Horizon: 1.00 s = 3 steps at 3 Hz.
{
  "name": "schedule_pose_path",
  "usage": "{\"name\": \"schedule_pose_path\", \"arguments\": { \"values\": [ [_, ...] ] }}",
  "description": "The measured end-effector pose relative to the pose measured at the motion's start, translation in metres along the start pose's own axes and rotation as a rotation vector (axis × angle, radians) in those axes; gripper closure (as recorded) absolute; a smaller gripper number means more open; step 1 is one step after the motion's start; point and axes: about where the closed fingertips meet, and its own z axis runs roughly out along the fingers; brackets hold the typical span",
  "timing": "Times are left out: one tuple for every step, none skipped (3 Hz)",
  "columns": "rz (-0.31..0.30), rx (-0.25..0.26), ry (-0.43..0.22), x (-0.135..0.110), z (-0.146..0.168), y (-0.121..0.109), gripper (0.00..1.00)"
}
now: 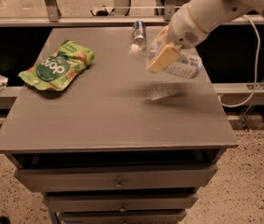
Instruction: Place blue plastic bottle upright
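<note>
my gripper (pixel 162 58) is clamped around the blue plastic bottle (pixel 185 65), holding it sideways in the air above the table (pixel 99 120) so i can tip it upright.

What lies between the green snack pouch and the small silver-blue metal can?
Bare grey tabletop only, in the camera view; the gripper holds the clear plastic bottle aloft near the can.

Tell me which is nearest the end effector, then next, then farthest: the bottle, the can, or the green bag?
1. Blue plastic bottle: gripped in the end effector, above the table.
2. Silver can: table's far edge, slightly left.
3. Green bag: far left side.
</note>
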Motion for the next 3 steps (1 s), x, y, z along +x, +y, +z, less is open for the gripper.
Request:
{"name": "schedule_pose_path", "arguments": {
  "values": [
    [0.015, 0.047, -0.269, -0.002, -0.036, -0.016, 1.0],
    [0.088, 0.075, -0.663, -0.015, -0.069, -0.016, 1.0],
    [0.155, 0.092, -0.894, -0.019, -0.089, -0.015, 1.0]
  ]
}}
